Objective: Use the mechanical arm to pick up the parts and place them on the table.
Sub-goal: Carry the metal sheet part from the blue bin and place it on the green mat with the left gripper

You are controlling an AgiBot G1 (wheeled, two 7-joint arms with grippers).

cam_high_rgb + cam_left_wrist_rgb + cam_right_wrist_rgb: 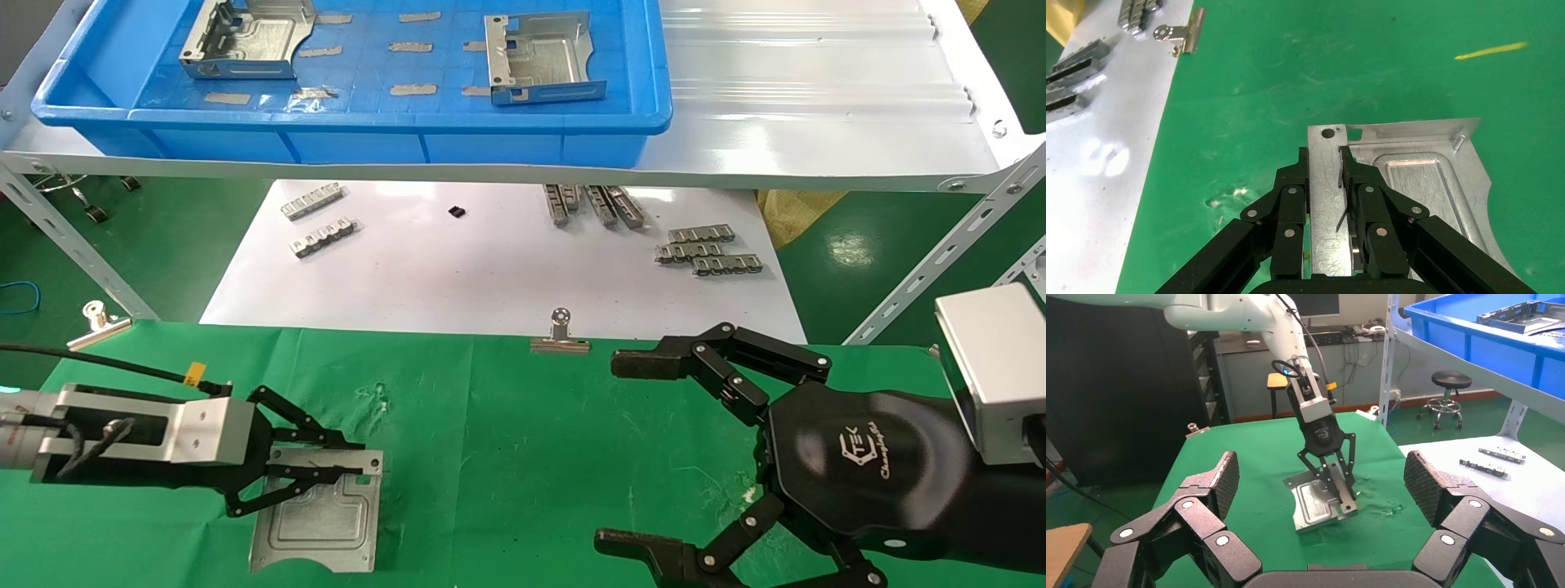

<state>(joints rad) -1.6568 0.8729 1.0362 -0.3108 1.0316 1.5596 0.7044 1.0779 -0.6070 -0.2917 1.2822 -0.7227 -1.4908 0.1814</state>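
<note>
One silvery part [319, 523] is held just above the green table [531, 457] at the near left. My left gripper [359, 459] reaches over it from the left, shut on the part's folded-up rim. In the left wrist view the two black fingers [1300, 177] press either side of the rim strip of the part [1419, 177]. Two more parts [245, 37] [543, 57] sit in the blue bin [351, 122] on the shelf. My right gripper [617, 453] hovers over the table's right side, wide open and holding nothing. Its wrist view shows the held part [1318, 505] straight ahead.
The white shelf [817, 122] carrying the bin overhangs the far side. Below it a white sheet [490, 269] holds small grey notched strips [315, 200] [707, 249]. Binder clips [560, 335] [102, 318] pinch the cloth's far edge. Slanted shelf legs [923, 269] stand at right.
</note>
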